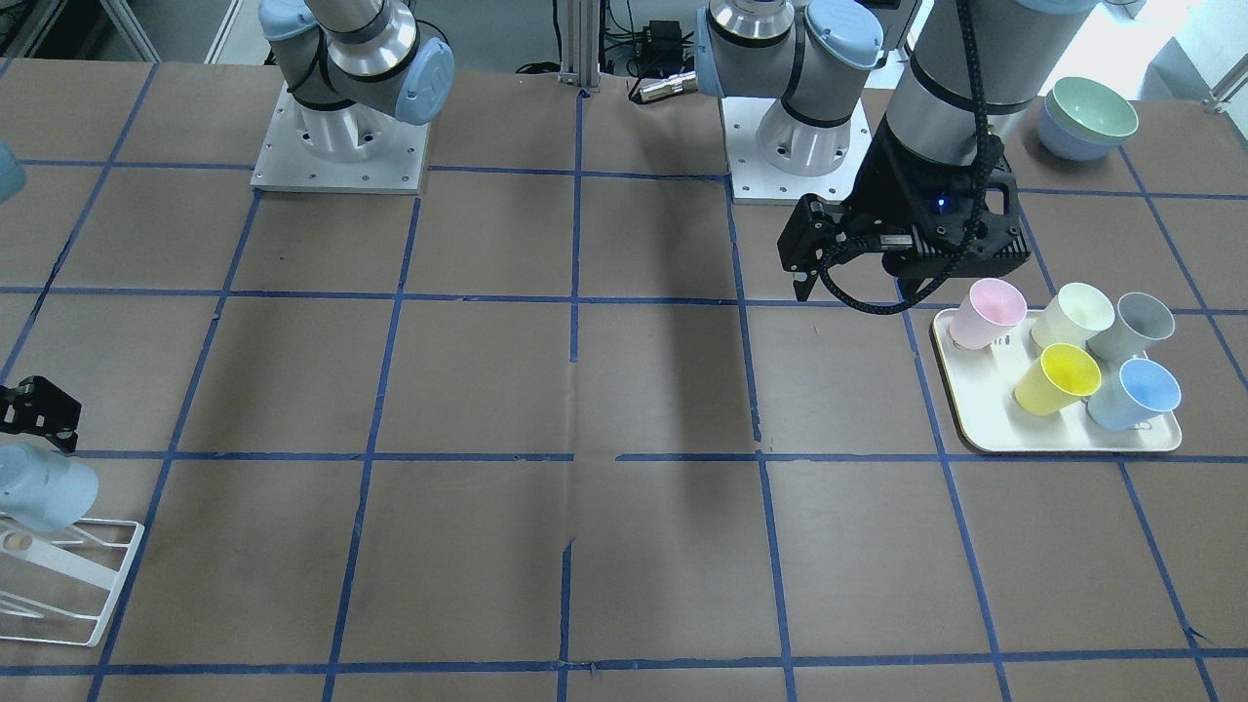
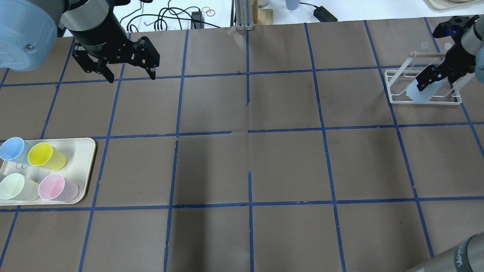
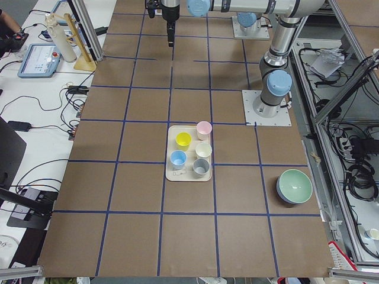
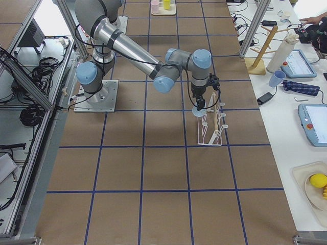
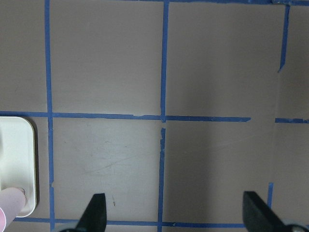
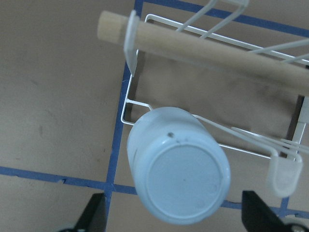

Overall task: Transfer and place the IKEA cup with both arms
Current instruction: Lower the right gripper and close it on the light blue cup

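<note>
The pale blue IKEA cup (image 6: 178,169) hangs upside down on a prong of the white wire rack (image 6: 140,104), its base facing the right wrist camera. It also shows in the overhead view (image 2: 418,91) and the front view (image 1: 44,487). My right gripper (image 6: 176,215) is open, with one finger on each side of the cup and a gap at each; it shows at the rack in the overhead view (image 2: 435,77). My left gripper (image 2: 131,77) is open and empty, above the table near the tray (image 2: 85,151). An identical blue cup (image 2: 11,148) stands on that tray.
The tray (image 1: 975,429) also holds a yellow cup (image 1: 1058,375), a grey cup (image 1: 1136,327), a pale green cup (image 1: 1072,314) and a pink cup (image 1: 990,312). Stacked bowls (image 1: 1087,117) stand behind it. The rack's wooden bar (image 6: 203,48) crosses above the cup.
</note>
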Tool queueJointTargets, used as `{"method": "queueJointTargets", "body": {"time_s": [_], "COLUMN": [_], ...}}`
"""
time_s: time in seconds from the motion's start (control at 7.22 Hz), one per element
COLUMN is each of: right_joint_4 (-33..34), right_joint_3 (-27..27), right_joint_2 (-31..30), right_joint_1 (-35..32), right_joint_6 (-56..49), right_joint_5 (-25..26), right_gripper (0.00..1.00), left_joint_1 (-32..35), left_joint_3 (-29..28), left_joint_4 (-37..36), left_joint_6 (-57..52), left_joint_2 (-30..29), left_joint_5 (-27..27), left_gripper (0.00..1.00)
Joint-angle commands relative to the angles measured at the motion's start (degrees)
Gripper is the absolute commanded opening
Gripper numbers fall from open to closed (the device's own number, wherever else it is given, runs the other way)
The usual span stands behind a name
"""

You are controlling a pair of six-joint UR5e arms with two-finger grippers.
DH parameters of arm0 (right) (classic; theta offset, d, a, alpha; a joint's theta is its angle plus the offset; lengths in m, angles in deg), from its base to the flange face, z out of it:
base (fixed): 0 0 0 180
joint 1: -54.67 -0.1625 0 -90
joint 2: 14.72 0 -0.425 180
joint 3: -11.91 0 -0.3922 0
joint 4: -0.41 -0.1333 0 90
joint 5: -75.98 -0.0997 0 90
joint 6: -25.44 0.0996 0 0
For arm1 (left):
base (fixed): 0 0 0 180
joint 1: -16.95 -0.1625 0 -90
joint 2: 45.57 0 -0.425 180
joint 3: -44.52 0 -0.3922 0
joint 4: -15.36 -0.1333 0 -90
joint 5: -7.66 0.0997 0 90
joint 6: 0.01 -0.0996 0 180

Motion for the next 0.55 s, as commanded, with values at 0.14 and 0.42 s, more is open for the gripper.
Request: {"method": "queueJointTargets", "body": {"time_s": [0.14,0.42], "right_joint_4": [1.9,2.9], "right_joint_3": [0.2,0.5], "right_joint_2": [1.3,1.8], "right_joint_1": [0.0,-0.1], "right_joint_6": [-0.2,-0.1], "right_joint_5": [-0.5,-0.5], "right_gripper": [0.95,0.86], "left_joint_1": [0.0,0.0], "left_joint_3": [-0.1,-0.1], "left_joint_4": [0.0,0.0], "left_joint_6": [0.0,0.0], "left_joint_2": [0.0,0.0], "left_joint_5": [0.0,0.0], "left_gripper": [1.00,1.00]}}
